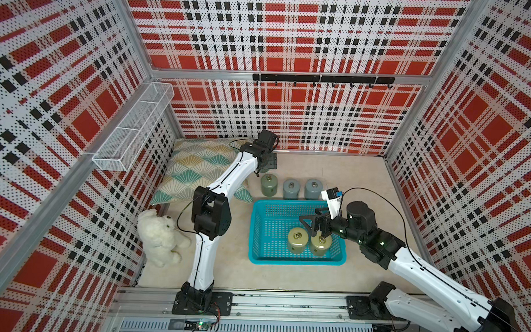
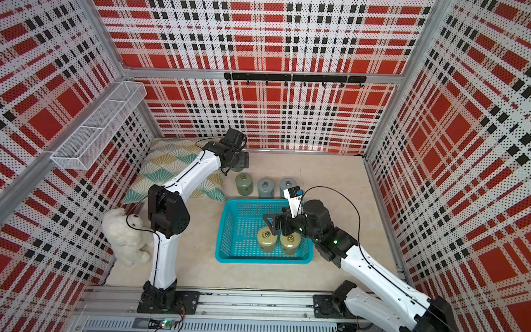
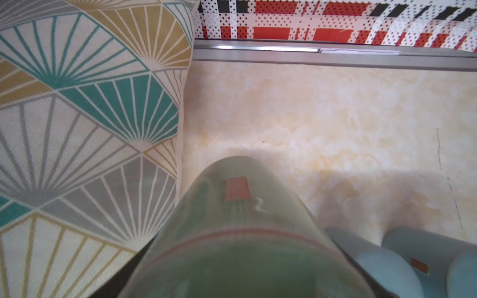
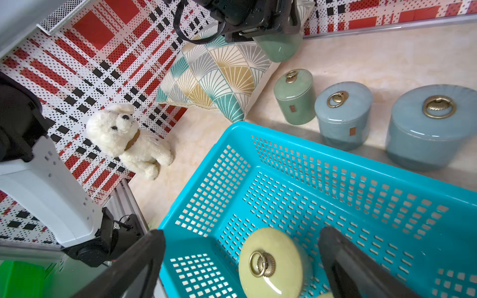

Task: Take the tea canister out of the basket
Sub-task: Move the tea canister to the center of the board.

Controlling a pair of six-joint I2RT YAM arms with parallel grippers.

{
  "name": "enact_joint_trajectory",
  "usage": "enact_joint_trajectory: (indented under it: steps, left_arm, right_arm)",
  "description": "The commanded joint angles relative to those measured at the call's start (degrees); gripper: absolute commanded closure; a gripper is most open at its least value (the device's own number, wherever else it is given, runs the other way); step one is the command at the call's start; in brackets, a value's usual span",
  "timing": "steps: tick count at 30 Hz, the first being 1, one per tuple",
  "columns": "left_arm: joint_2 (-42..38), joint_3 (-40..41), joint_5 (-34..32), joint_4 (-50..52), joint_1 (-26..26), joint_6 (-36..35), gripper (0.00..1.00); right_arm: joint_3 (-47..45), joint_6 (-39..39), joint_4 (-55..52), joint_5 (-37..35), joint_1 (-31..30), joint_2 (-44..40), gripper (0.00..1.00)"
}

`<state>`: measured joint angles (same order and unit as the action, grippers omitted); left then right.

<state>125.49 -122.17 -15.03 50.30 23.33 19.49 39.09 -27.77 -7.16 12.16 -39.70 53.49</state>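
Note:
The turquoise basket [image 1: 275,201] [image 2: 251,200] [image 4: 284,165] stands mid-table. Two yellow-green tea canisters with brass ring lids sit side by side in its near right part: one [image 1: 297,241] [image 4: 271,263] to the left, one [image 1: 320,245] to the right. My right gripper [image 1: 312,218] [image 4: 241,234] hangs open just above them, with the left canister's lid below its spread fingers and untouched. Behind the basket, my left gripper [image 1: 265,167] is shut on a green canister [image 3: 240,232] [image 4: 280,46], held tilted beside the cushion.
Three canisters stand in a row behind the basket: green [image 1: 268,185], blue-grey [image 1: 291,189], blue-grey [image 1: 313,189]. A patterned cushion [image 1: 197,167] lies at the back left and a white plush dog [image 1: 160,237] at the left. A white wire rack [image 1: 132,128] hangs on the left wall.

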Motion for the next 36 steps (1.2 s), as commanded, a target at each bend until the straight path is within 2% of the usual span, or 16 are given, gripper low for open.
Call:
enact_joint_trajectory:
  steps: [1,8,15,30,36]
  left_arm:
    - [1.8,-4.6,0.9,-6.3,-0.6,-1.6,0.30]
    - [6.9,-5.8,3.1,-11.6,-2.0,-2.5,0.30]
    - [11.5,-8.1,7.1,-11.2,-2.3,-3.0,0.31]
    - [5.9,1.9,6.8,-7.4,0.7,-2.5,0.31]
    - [5.6,2.0,6.0,-6.7,1.5,-2.3,0.31]
  right_arm:
    - [-1.4,-0.1,3.6,-4.5,-0.7,-1.8,0.00]
    - [-1.3,0.3,3.6,-5.3,-0.9,-0.7,0.00]
    - [-0.1,0.7,2.2,-5.4,-1.0,1.8,0.00]
    - [0.5,0.3,1.5,-5.3,-1.1,2.8,0.00]
    - [0.4,0.4,1.5,-5.2,-1.1,2.9,0.00]
